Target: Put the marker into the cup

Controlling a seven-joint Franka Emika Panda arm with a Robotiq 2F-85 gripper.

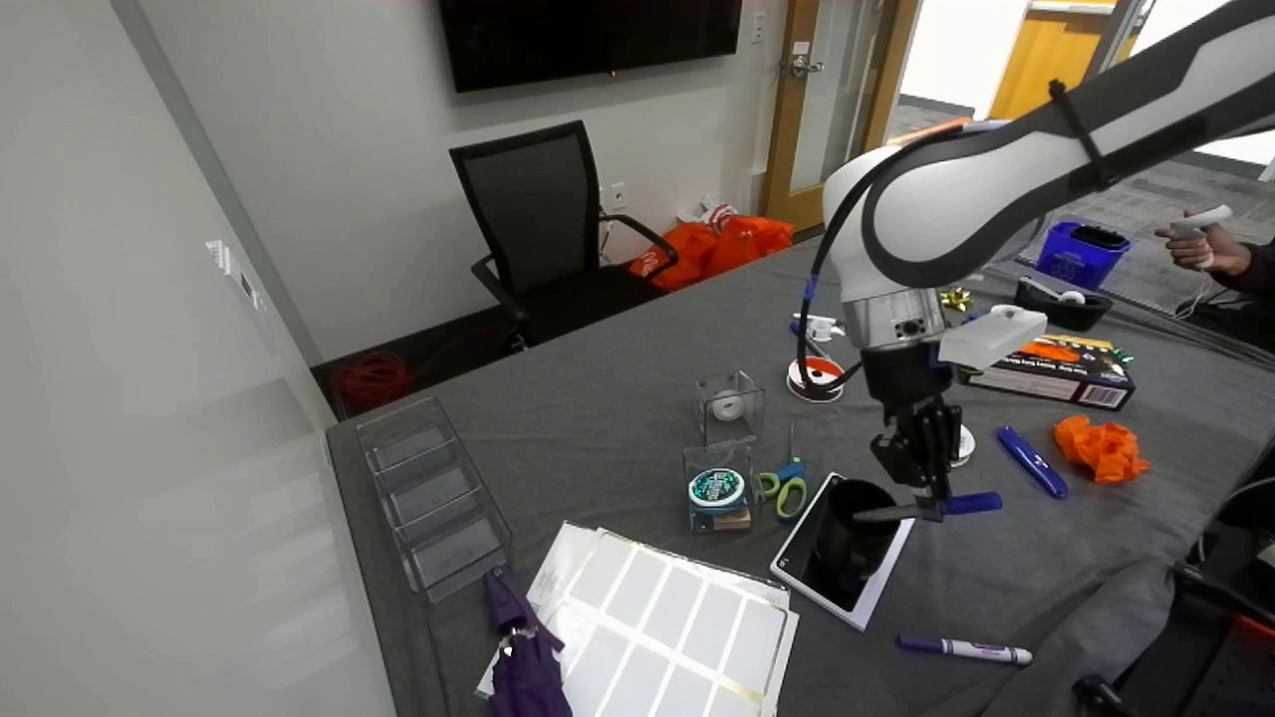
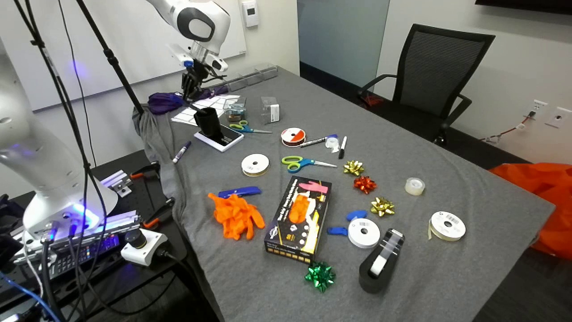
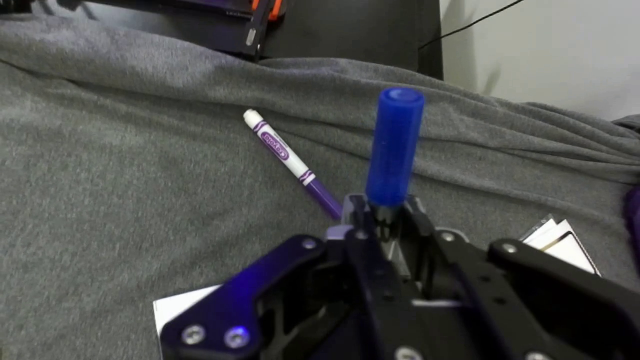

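My gripper [image 1: 932, 510] is shut on a blue-capped marker [image 1: 973, 503], also seen in the wrist view [image 3: 395, 145]. The marker lies nearly level, and its grey end overlaps the mouth of a black cup [image 1: 853, 546]. I cannot tell whether that end is inside or just above the rim. The upright black cup [image 2: 208, 123] stands on a white-edged flat box [image 1: 890, 588]. It is hidden in the wrist view. No clear round tumbler shows. A purple and white marker [image 3: 295, 162] lies on the cloth, seen also in both exterior views [image 1: 964, 650] [image 2: 181, 152].
Clear square boxes stand near the cup; one [image 1: 730, 403] holds a tape roll, one [image 1: 719, 490] a teal-rimmed tin. Scissors [image 1: 787, 488], label sheets [image 1: 657, 622], a blue stapler-like item [image 1: 1033, 462], an orange glove [image 1: 1101, 448] and a glove box [image 2: 298, 219] lie around.
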